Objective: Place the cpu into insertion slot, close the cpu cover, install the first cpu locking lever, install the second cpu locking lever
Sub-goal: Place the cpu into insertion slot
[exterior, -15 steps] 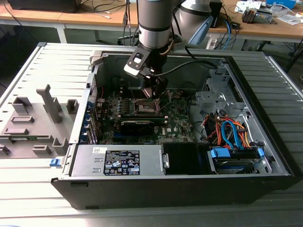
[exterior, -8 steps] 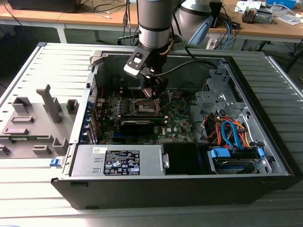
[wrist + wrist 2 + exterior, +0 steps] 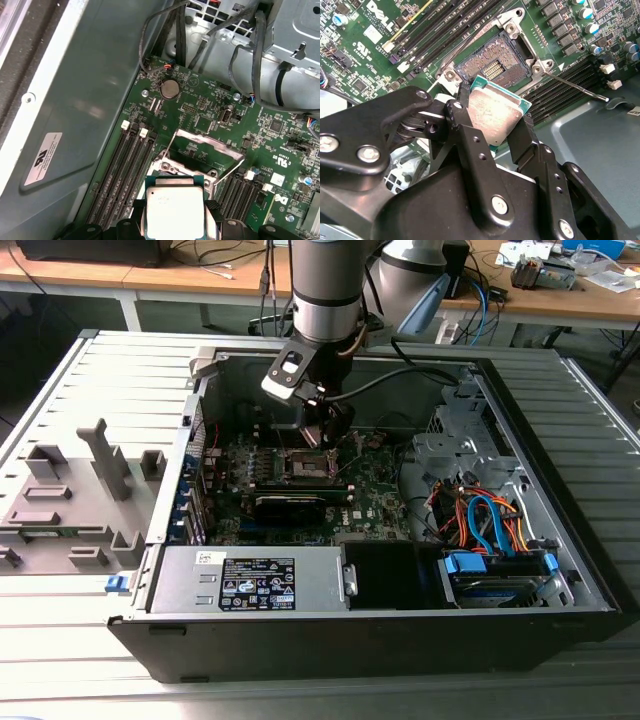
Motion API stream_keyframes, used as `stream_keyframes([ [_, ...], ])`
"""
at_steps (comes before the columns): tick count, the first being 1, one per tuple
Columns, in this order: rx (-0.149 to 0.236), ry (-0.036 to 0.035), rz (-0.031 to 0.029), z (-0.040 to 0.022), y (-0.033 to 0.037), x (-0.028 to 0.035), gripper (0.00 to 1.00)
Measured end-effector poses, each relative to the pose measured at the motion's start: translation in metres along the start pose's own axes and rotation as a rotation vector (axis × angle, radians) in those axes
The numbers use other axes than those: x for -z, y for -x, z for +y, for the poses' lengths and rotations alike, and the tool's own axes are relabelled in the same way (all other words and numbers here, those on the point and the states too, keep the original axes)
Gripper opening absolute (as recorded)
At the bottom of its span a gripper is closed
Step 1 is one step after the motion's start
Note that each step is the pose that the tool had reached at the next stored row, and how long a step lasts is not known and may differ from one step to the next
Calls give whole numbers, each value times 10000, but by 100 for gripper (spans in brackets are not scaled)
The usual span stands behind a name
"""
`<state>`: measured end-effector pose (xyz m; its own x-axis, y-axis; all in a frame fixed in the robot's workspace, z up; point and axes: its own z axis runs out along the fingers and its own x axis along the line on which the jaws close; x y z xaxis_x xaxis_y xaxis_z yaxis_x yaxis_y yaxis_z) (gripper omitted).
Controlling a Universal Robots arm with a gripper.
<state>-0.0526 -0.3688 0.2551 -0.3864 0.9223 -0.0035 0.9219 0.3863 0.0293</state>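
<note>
The cpu (image 3: 496, 111) was pinched by its edges between the fingers (image 3: 470, 142) of the gripper (image 3: 492, 120), with the open insertion slot (image 3: 512, 50) lying just beyond the fingertips. Were the chip lowered tilted or misaligned, the pins (image 3: 492, 70) could be bent, or the raised cpu cover (image 3: 210, 145) struck.

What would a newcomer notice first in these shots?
The black hand pinching the cpu by its edges, right by the bare insertion slot on the green motherboard in the second wrist view. In the first wrist view the cpu cover stands tilted open beyond the chip. In the exterior view the arm reaches down into the open computer case.
</note>
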Motion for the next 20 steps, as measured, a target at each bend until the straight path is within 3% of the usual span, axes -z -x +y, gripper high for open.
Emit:
stream_keyframes([
  [20,-104,-17,-42,0,0,0,55],
])
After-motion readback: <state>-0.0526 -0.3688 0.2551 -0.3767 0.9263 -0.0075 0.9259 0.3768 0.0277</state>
